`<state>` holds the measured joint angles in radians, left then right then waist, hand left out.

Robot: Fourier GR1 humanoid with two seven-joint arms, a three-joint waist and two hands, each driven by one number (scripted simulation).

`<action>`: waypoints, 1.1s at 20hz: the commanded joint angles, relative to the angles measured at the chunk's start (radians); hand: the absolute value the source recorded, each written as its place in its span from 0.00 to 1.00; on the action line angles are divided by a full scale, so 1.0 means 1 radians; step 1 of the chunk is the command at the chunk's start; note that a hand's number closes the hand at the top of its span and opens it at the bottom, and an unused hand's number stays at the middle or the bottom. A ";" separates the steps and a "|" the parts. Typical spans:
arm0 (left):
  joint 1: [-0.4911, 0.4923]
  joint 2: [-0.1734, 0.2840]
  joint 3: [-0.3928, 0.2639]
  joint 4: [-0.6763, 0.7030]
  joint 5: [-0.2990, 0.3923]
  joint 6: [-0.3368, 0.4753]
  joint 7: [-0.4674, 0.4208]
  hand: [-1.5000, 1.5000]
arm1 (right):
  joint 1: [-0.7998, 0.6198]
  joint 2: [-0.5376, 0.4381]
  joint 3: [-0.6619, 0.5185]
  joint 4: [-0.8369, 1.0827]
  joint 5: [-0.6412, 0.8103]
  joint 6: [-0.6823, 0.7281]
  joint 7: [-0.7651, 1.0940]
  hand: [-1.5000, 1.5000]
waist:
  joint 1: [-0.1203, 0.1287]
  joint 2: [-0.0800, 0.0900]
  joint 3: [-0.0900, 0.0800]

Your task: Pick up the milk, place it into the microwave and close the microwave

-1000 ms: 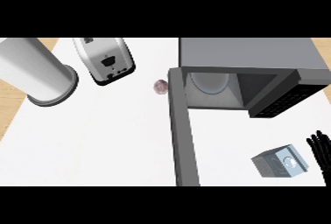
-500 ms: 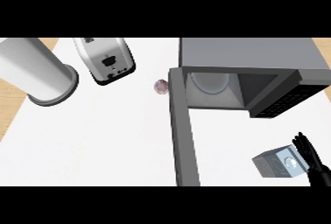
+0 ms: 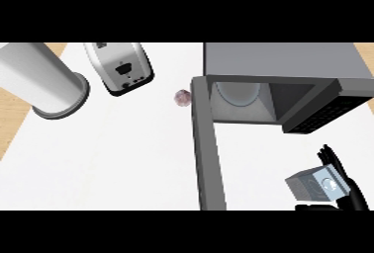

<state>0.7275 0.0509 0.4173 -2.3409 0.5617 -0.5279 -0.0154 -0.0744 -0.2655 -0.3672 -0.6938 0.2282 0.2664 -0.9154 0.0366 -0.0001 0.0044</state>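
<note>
The milk [image 3: 314, 184], a small grey carton with a round mark on its side, stands on the white counter at the lower right, in front of the microwave [image 3: 285, 62]. The microwave's door [image 3: 208, 153] is swung wide open towards me, and a glass plate [image 3: 237, 92] shows inside. My right hand [image 3: 349, 190] is against the carton's right side, with straight fingers [image 3: 330, 157] reaching up past it and the thumb below its near corner. The carton rests on the counter. My left hand does not show.
A silver toaster [image 3: 120, 66] and a tall grey cylinder [image 3: 40, 79] stand at the upper left. A small purplish round thing [image 3: 182, 97] lies just left of the door's hinge. The microwave's dark button panel [image 3: 325, 111] faces right of the opening.
My right hand has come in from the right edge and moved left, up against the milk. The carton, the door and everything else have stayed put.
</note>
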 commanded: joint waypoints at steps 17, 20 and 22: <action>0.067 0.041 0.060 -0.095 0.222 -0.035 -0.007 0.00 | -0.215 0.091 0.058 0.232 -0.015 -0.073 -0.170 1.00 | -0.008 0.003 -0.001; 0.060 0.048 0.051 -0.073 0.227 -0.043 -0.013 0.00 | -0.314 0.178 0.052 0.268 -0.017 -0.162 -0.121 1.00 | 0.006 0.006 0.000; 0.091 0.034 0.035 -0.134 0.226 -0.031 0.009 0.00 | -0.356 0.151 0.045 0.269 -0.031 -0.116 -0.108 1.00 | 0.000 0.005 0.000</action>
<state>0.7880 0.0892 0.4613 -2.3231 0.6728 -0.5837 -0.0496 -0.3478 -0.1464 -0.3152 -0.4531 0.2096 0.1548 -0.9918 0.0367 0.0018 -0.0010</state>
